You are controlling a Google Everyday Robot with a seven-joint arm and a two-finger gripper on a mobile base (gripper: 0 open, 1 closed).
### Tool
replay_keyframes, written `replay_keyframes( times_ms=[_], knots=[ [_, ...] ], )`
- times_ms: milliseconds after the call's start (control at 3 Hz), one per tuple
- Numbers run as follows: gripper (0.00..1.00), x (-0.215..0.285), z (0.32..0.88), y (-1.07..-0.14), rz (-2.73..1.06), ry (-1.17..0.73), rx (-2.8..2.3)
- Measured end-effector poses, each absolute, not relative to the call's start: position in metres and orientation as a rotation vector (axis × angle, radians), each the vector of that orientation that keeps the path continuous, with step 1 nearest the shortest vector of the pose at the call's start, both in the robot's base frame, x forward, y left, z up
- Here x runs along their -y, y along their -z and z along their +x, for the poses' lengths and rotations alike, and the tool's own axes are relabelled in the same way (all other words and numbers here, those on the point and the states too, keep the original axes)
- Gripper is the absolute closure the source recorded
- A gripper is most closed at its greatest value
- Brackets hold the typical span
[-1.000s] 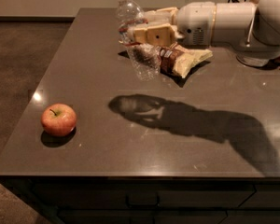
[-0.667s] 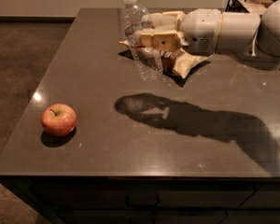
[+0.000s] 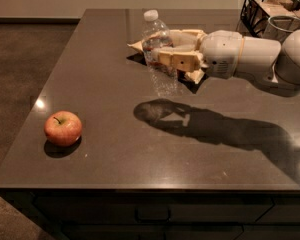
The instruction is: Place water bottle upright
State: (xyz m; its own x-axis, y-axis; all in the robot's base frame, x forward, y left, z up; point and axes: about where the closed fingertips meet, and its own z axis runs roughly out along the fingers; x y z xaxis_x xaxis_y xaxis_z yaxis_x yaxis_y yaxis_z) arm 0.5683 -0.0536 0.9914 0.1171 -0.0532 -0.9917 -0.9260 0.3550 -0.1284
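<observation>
The gripper (image 3: 163, 45) reached in from the right over the far half of the table (image 3: 105, 154), and its two tan fingers (image 3: 174, 60) were closed around the middle of the water bottle (image 3: 163, 80), one in front of it and one behind, at the height of the label band. The bottle stood nearly upright in that grasp, white cap on top, leaning slightly so that the cap sat left of the base. Whether the base touched the tabletop could not be told; the bottle's shadow lay on the surface a little nearer the camera, apart from the base. Behind the fingers the white arm (image 3: 240, 54) ran off toward the right edge. A pale packet (image 3: 137, 45) lay flat just behind the bottle and gripper. An apple (image 3: 63, 128) sat well apart near the front left corner, and a black wire basket (image 3: 251, 13) stood at the far right corner.
</observation>
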Motion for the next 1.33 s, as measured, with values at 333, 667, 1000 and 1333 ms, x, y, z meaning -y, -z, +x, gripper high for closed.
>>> replay_keyframes(
  times_ms=[333, 667, 1000, 1333],
  knots=[
    [1.00, 0.056, 0.570, -0.980, -0.996, -0.868, -1.250],
    [0.82, 0.054, 0.570, -0.971, -0.993, -0.892, -1.200],
    [0.58, 0.052, 0.570, -0.961, -0.989, -0.898, -1.182],
    [0.36, 0.054, 0.570, -0.957, -0.974, -0.889, -1.162]
  ],
)
